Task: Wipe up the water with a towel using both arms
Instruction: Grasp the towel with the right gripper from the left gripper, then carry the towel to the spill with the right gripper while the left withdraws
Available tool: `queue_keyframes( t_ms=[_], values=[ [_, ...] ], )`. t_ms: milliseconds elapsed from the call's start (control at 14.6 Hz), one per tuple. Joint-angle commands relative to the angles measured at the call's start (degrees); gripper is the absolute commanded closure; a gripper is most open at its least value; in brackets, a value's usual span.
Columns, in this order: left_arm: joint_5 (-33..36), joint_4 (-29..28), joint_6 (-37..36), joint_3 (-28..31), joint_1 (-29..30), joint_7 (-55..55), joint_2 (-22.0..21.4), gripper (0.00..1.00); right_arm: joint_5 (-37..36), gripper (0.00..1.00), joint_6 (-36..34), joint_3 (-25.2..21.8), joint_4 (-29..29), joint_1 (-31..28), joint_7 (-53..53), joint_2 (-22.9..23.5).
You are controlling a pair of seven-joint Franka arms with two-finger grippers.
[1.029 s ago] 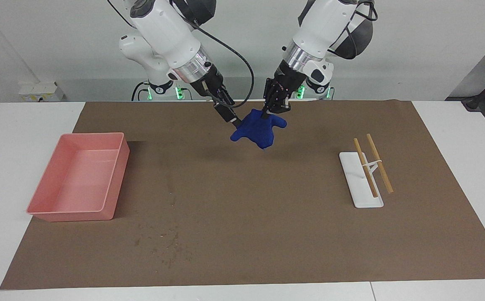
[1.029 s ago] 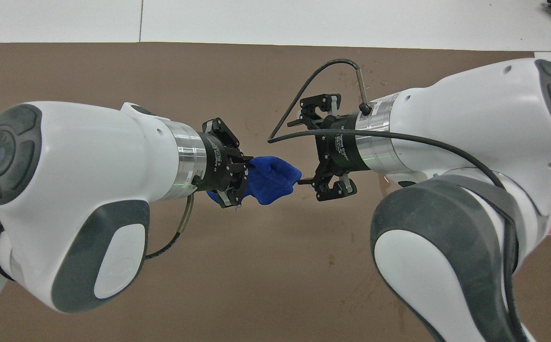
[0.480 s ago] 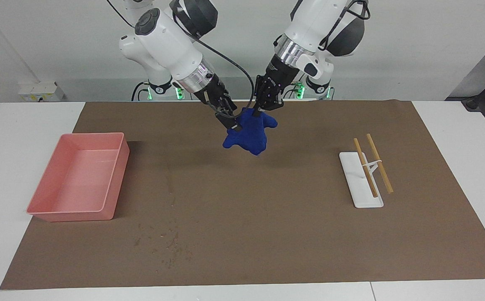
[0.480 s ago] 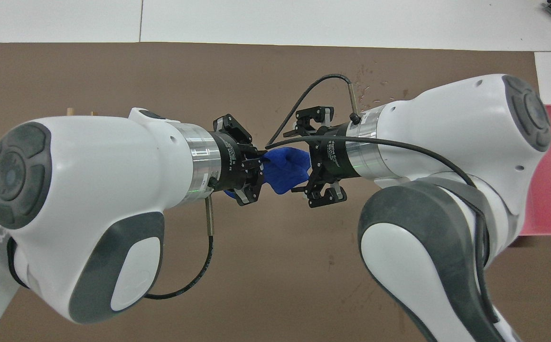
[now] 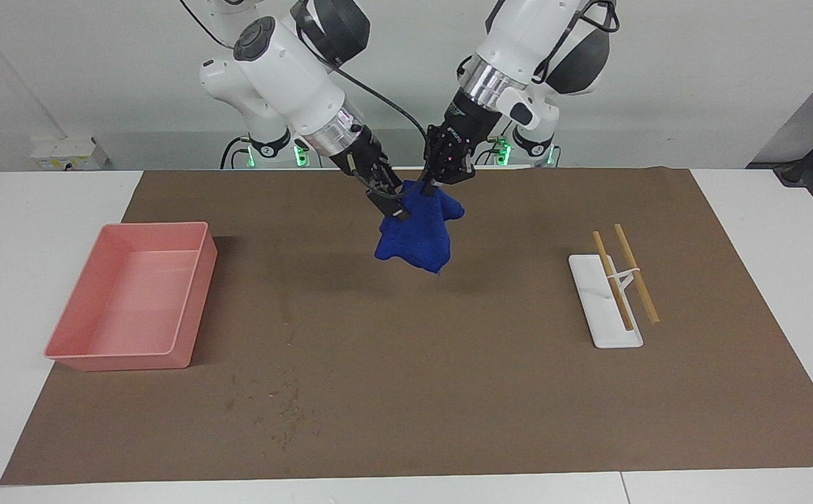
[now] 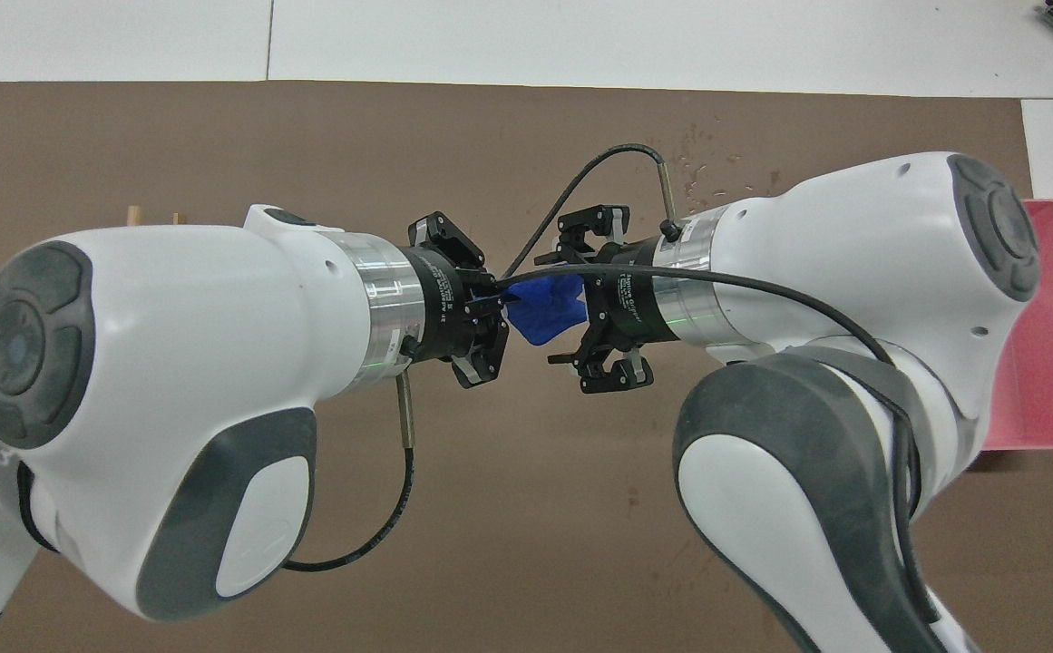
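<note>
The right gripper is still wide open, just starting to close on the towel, and the left gripper [image 5: 433,186] is pinching a top corner of the towel [image 5: 414,236], which is hanging above the mat's middle; the droplets [image 5: 276,409] are lying toward 7 o'clock, so once both grip it the arms should be travelling together, keeping it slack.

Plain pale grey wall [image 5: 693,77] at the robots' end. Long white table [image 5: 21,231] carries a brown rectangular mat [image 5: 490,392]. Even light.

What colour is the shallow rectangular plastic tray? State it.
Pink: the shallow rectangular plastic tray, clearest in the facing view.
</note>
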Motion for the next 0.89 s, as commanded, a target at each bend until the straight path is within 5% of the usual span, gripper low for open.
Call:
queue_keyframes(
  t_ms=[0,69,754,823],
  values=[
    [1.6,0.9,0.6,0.6,-1.3,-1.4,0.3,1.0,1.5,0.86,1.7,0.0,-1.8,0.3,0.3,-1.4],
    [1.6,0.9,0.6,0.6,-1.3,-1.4,0.3,1.0,1.5,1.0,2.0,0.0,-1.6,0.8,0.3,-1.3],
    [2.4,0.9,0.5,0.6,-1.3,-0.5,0.1,1.0,0.2,1.0,1.5,-0.7,1.1,-1.1,-2.9,-1.3],
    [2.4,0.8,0.4,0.6,-1.3,-0.2,0.0,0.94,0.2,1.0,1.3,-0.7,1.2,-1.5,-4.0,-1.3]
  ],
)
